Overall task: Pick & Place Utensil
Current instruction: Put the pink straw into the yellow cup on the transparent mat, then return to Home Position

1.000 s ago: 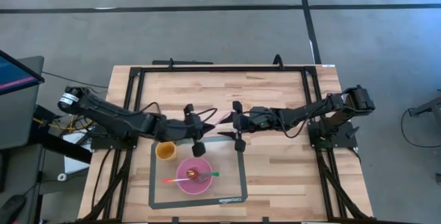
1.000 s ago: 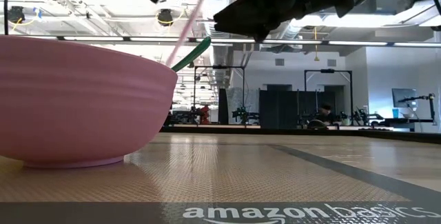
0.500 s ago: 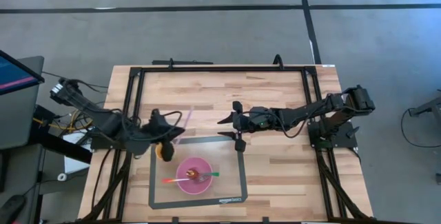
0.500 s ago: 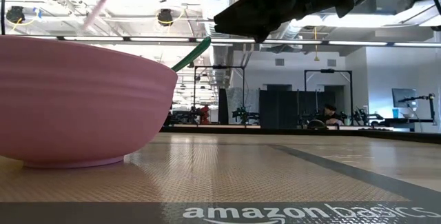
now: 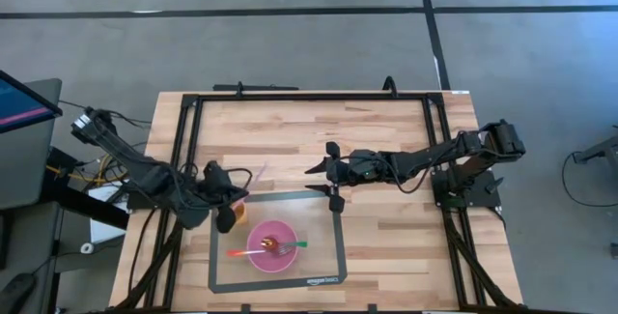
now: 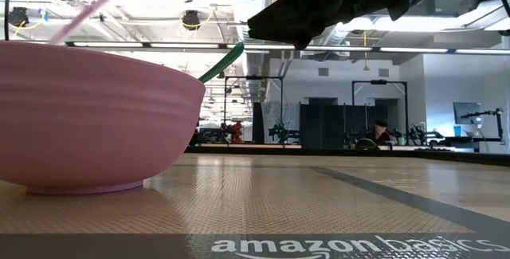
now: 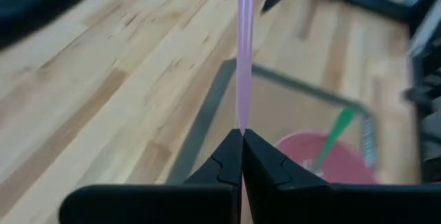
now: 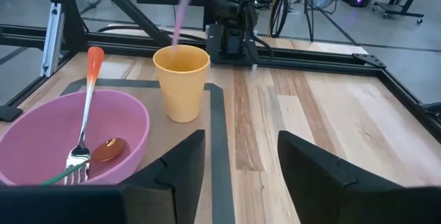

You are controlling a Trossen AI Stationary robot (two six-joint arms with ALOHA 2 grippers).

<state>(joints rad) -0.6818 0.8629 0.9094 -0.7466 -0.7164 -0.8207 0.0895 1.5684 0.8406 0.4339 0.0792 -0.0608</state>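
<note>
Holding a pink straw (image 7: 245,52) pinched between its closed fingers, my left gripper (image 5: 235,190) sits at the near-left side of the wooden table (image 5: 386,140), right above the yellow cup (image 8: 181,83).

Straw's long axis runs crosswise to the fingers. From above I see it slanting away from the gripper toward the table's centre and far side, free end (image 5: 261,170) raised. In the low view it crosses the upper left as a tilted pale-pink line (image 6: 100,0).

Cup stands upright on the grey mat (image 5: 319,256), just beside the pink bowl (image 5: 271,246).

Bowl holds a fork with an orange handle (image 8: 87,110), a green-handled utensil (image 5: 294,244) and a spoon (image 8: 105,149).

My right gripper (image 5: 328,173) hovers with fingers spread near the mat's far-right corner, holding nothing.
</note>
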